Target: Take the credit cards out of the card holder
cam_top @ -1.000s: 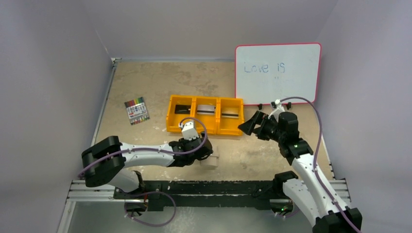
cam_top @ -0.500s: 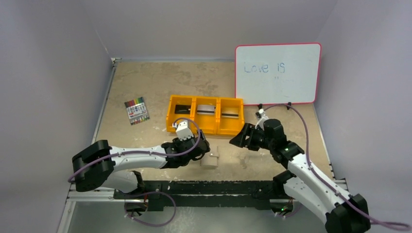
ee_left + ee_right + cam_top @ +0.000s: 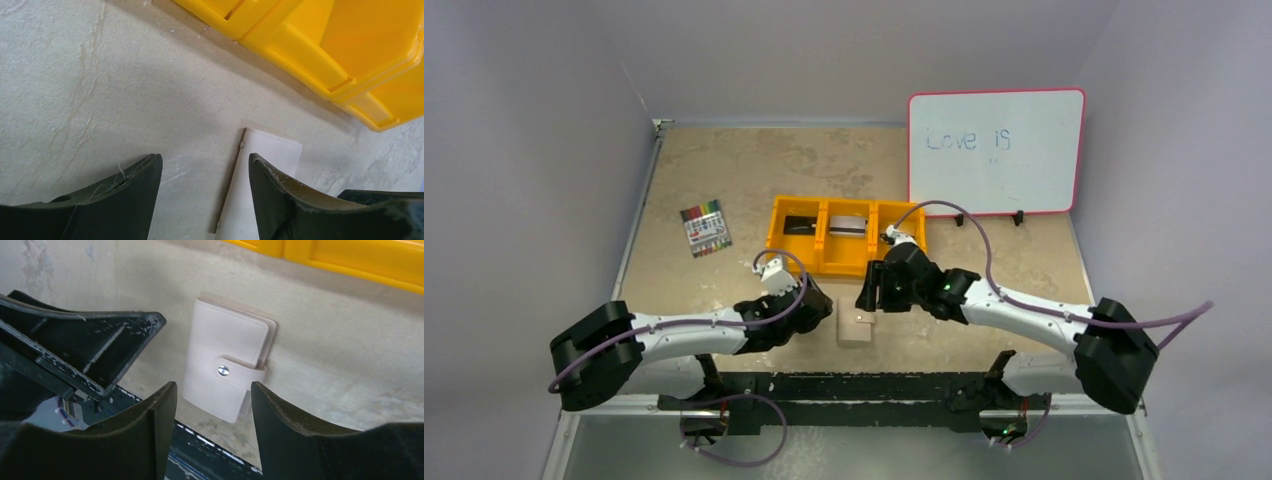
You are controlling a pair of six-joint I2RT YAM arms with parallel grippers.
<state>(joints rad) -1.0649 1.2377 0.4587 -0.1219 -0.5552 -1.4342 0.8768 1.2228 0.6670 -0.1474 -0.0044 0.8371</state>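
The card holder [image 3: 856, 329] lies flat near the table's front edge, beige side up. It is closed, its tab strap [image 3: 240, 373] snapped over with a metal stud. My right gripper [image 3: 871, 292] hovers just behind it. In the right wrist view that gripper [image 3: 214, 387] is open and holds nothing, with the card holder [image 3: 225, 347] just beyond its fingertips. My left gripper [image 3: 820, 312] stands open just to the holder's left. In the left wrist view the card holder [image 3: 272, 155] shows past the right finger of the left gripper [image 3: 204, 159]. Credit cards [image 3: 800, 224] lie in the tray.
The orange three-compartment tray [image 3: 774, 242] stands right behind both grippers, also visible as the tray [image 3: 320, 60] at top right of the left wrist view. A marker pack [image 3: 705, 228] lies at left. A whiteboard [image 3: 994, 150] leans at back right. The black rail [image 3: 844, 390] runs along the near edge.
My right arm has swung left from beside the whiteboard to just behind the card holder, its jaws narrowing. My left gripper has drawn back leftward off the holder.
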